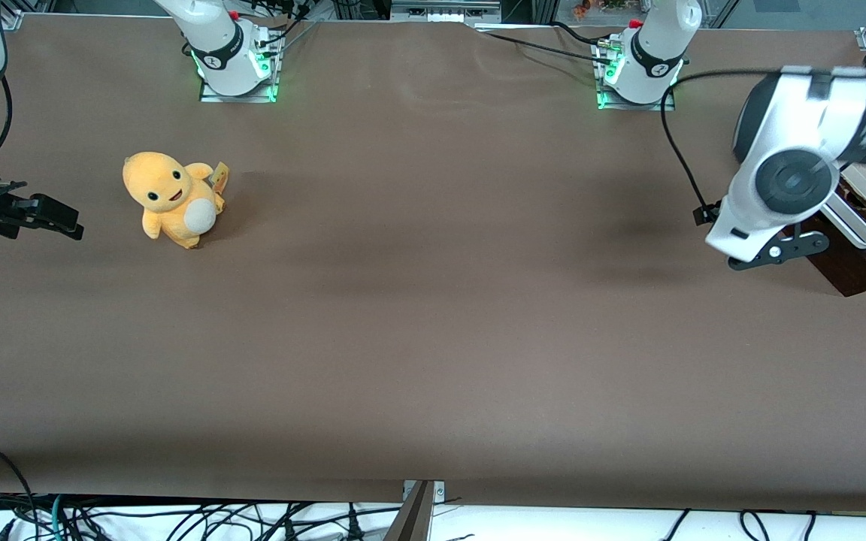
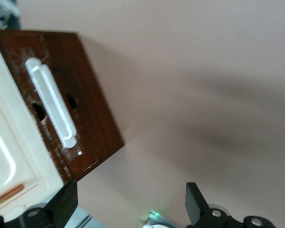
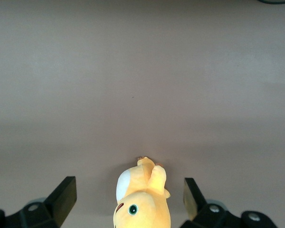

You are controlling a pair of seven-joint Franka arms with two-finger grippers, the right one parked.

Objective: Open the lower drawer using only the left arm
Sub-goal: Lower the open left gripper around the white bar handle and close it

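Front view, right edge: the left arm's gripper [image 1: 779, 252], jaws spread wide and empty, hovers beside the lower drawer [image 1: 865, 263], handle [image 1: 854, 225] ungrasped, opening not begun.

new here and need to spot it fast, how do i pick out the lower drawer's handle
Go to the working arm's end of the brown table, where the left arm's tool hangs open in front of a cabinet. The lower drawer is the dark brown wood front beside the cream panel. Its handle is the white bar on that dark wood, the only white piece there.
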